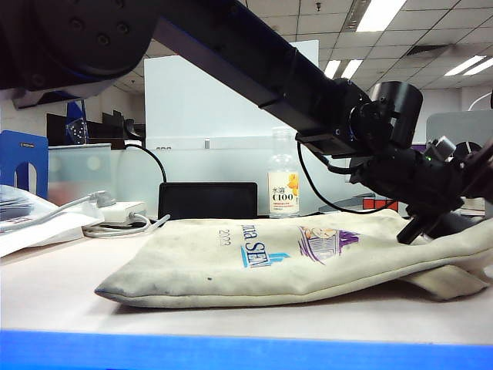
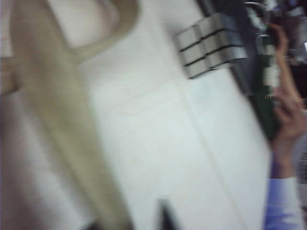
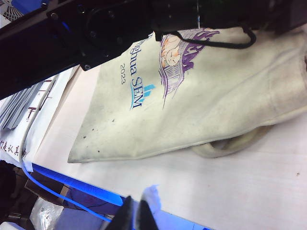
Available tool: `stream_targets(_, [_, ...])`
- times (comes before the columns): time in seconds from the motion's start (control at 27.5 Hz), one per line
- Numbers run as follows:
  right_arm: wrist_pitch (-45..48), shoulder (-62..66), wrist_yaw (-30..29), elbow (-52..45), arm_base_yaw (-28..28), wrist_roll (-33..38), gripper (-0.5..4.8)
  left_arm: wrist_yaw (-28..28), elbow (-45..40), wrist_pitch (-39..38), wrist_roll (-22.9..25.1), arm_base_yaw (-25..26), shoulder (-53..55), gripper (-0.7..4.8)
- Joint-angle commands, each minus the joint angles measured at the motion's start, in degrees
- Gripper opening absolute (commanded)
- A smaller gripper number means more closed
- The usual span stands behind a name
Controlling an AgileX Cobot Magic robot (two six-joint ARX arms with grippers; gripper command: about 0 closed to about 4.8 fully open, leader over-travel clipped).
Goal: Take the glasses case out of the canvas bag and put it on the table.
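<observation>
Exterior view: left gripper (image 1: pixel 412 229) meets canvas bag (image 1: pixel 254 258).

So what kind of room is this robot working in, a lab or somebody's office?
Most likely an open-plan office: panel ceiling lights, a pale partition screen behind the table, and a drink bottle beside the canvas bag.

Canvas bag (image 1: pixel 254 258) print: blue lettering ending "...ua SEM" with "2023" beside it in the exterior view; the right wrist view shows "...ghua SEM" and "2023" by the purple picture. Bottle (image 1: pixel 283 181) behind the bag: label reads "C100" under two Chinese characters, probably "水溶", too small to confirm. Left wrist view too blurred for any text.
</observation>
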Motion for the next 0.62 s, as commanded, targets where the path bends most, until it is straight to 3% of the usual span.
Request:
stream_targets(0.04, [0.83,-0.07,-0.11,0.33,-0.02,0.04,0.23,8.26,1.07,8.26,-3.80,1.36,-0.39,-0.06])
stream_targets(0.18, [0.85,-0.07,-0.09,0.33,-0.02,0.04,0.23,21.27,5.88,13.81,-8.98,3.89,-0.83,-0.06])
stream_targets(0.44, [4.57,-0.07,-0.04,0.33,-0.09,0.26,0.23,33.27,8.57,7.87,-16.17,8.76,-7.15,-0.06])
stream_targets(0.51, [8.22,-0.02,0.61,0.33,-0.11,0.39,0.23,36.87,8.57,0.90,-13.77,9.77,-9.92,-0.06])
stream_targets(0.62, [13.73,0.20,3.58,0.33,-0.11,3.91,0.22,37.79,8.57,-17.75,-0.22,10.51,-14.56,-0.06])
